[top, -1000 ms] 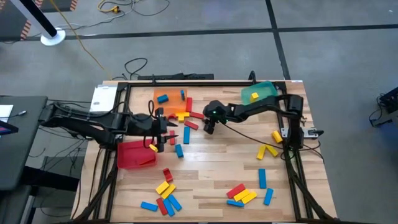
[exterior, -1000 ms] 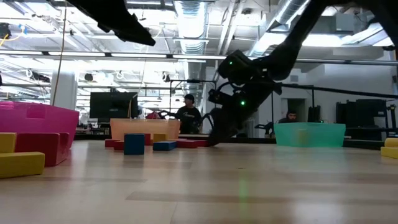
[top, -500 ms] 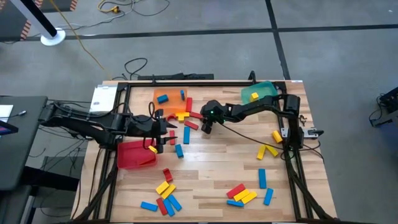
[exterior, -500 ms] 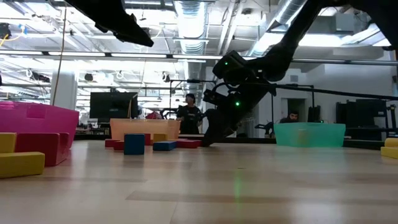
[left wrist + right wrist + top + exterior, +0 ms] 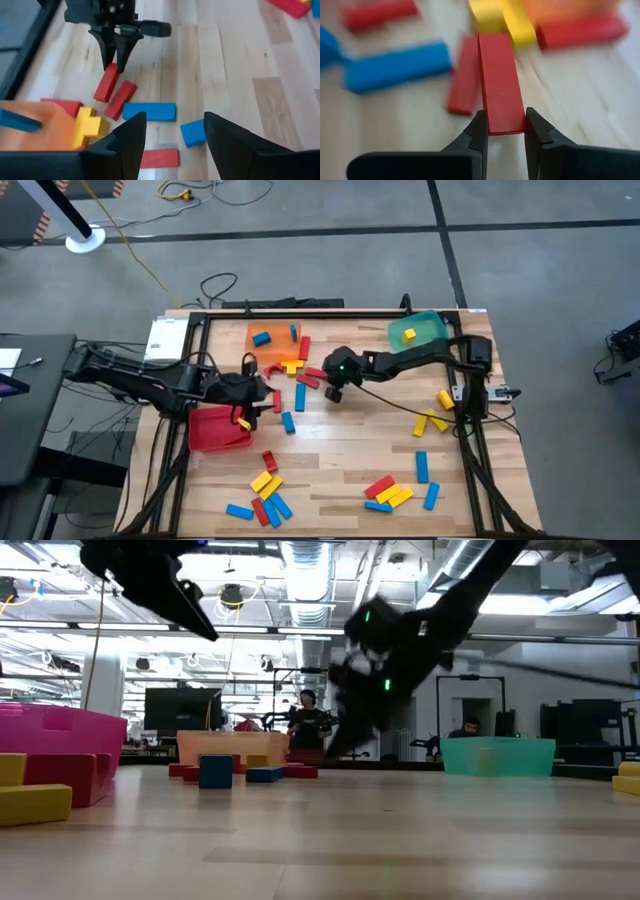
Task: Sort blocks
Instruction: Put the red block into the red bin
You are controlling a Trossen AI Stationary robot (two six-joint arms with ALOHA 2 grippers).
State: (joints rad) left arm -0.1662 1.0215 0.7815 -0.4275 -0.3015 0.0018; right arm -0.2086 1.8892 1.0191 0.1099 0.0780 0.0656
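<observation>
Centrally, above the desk, the right pincer grips a red block; the left pincer hovers open at centre left.

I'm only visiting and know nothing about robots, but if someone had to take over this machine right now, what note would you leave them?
Right tool: shut on a red block, by the pile beside the orange bin.
Left tool: open, empty, above the table near the red bin.
Done: a few blocks lie in the orange bin, one yellow block in the green bin.
Left: most blocks lie loose, in a middle pile, groups along the front edge and some at the right.
</observation>
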